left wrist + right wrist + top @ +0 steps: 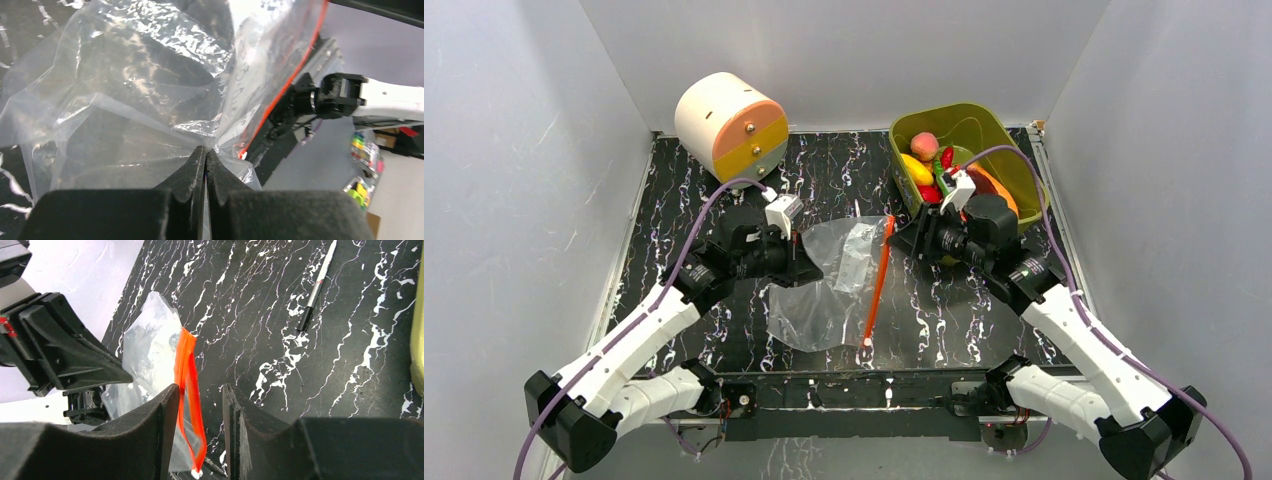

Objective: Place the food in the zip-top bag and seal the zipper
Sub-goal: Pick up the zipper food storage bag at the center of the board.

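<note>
The zip-top bag (824, 290) hangs crinkled and transparent above the middle of the table, its orange-red zipper (879, 280) running down its right edge. My left gripper (809, 265) is shut on the bag's left side; the left wrist view shows its tips (206, 150) pinching the clear film. My right gripper (906, 232) stands open at the zipper's far end. The zipper (187, 365) hangs between its fingers, close to the left one. The food (929, 165), a peach (924, 146), a red chili (947, 157) and yellow pieces, sits in the tub.
An olive-green tub (1004, 130) stands at the back right, just behind my right arm. A cream, orange and yellow drum (729, 125) sits at the back left. A thin black-and-white pen (316, 287) lies on the marble top beyond my right fingers. White walls enclose three sides.
</note>
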### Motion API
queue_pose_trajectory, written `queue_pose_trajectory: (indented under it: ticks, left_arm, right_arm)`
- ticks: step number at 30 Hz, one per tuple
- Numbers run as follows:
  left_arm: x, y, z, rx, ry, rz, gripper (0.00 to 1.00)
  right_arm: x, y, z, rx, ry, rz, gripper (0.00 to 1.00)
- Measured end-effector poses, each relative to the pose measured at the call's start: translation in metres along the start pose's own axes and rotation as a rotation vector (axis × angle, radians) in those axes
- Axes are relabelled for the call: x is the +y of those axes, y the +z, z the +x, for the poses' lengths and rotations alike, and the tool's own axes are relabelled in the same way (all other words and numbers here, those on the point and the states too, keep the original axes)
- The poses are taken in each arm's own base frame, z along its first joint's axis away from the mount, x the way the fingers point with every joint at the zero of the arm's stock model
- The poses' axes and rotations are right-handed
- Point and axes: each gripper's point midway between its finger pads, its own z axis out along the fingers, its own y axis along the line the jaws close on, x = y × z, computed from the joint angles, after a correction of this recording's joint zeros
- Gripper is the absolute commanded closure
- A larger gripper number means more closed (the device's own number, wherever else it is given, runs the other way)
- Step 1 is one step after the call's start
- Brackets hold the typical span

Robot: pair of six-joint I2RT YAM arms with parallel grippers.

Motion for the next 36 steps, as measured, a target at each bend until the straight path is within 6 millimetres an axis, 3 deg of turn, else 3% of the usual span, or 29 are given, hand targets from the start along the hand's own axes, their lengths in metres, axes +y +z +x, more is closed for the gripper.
queue_pose_trajectory:
  ticks: [7, 14, 20, 24, 30, 36]
  left_arm:
    - [-0.023, -0.004, -0.001, 0.015, -0.026, 0.108, 1.00]
    - [-0.048, -0.021, -0.025, -0.037, -0.007, 0.175, 1.00]
    - [-0.054, -0.022, -0.031, -0.047, -0.030, 0.192, 1.00]
    - [-0.060, -0.021, -0.035, -0.050, -0.055, 0.216, 1.00]
    - [-0.076, -0.027, -0.050, -0.089, -0.077, 0.281, 1.00]
    - [-0.093, -0.033, -0.057, -0.099, -0.099, 0.362, 1.00]
  right_arm:
    - [-0.003, -0.005, -0.006, -0.010, -0.013, -0.015, 0.67]
    - [0.011, -0.024, -0.014, -0.074, 0.005, -0.074, 0.68]
    - [0.020, -0.056, -0.024, -0.184, 0.073, -0.082, 0.68]
    - [0.022, -0.075, -0.020, -0.240, 0.131, -0.104, 0.68]
    - [0.016, -0.073, -0.008, -0.229, 0.212, -0.097, 0.67]
    - [0.021, -0.072, -0.010, -0.233, 0.220, -0.132, 0.67]
